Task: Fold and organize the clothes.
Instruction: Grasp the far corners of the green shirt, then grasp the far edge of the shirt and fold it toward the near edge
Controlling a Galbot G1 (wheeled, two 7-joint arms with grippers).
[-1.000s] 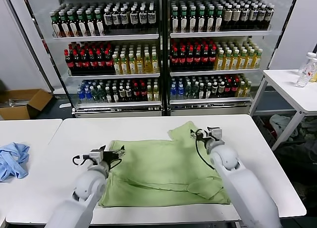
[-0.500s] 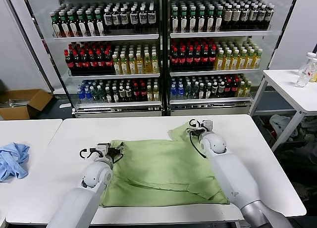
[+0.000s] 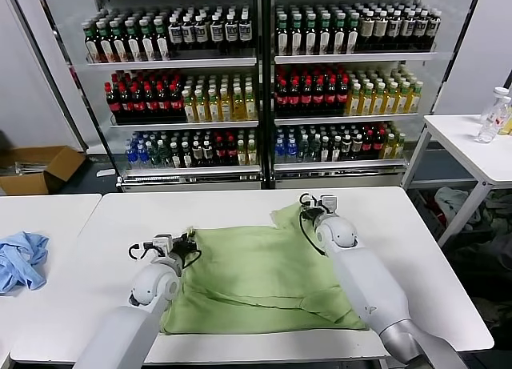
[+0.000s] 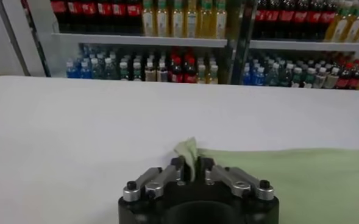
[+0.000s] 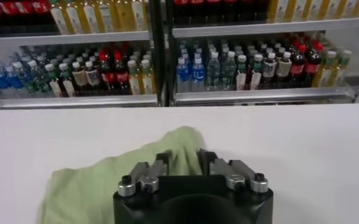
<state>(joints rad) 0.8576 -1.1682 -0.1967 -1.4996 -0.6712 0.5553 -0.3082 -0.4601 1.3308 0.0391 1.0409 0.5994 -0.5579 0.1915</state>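
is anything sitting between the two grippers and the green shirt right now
Nothing visible does. The left gripper is already closing on a corner of the shirt, and the right gripper is pinching its far sleeve edge. The table around the shirt shows nothing in the way.

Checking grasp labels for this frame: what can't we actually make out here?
- Left gripper: fingertips pinch the shirt corner; the head view is too small to confirm.
- Right gripper: its own body hides the fabric beneath.
- Shirt's buttons and print: not visible in any view.
- Blue cloth: cut by the head view's edge.
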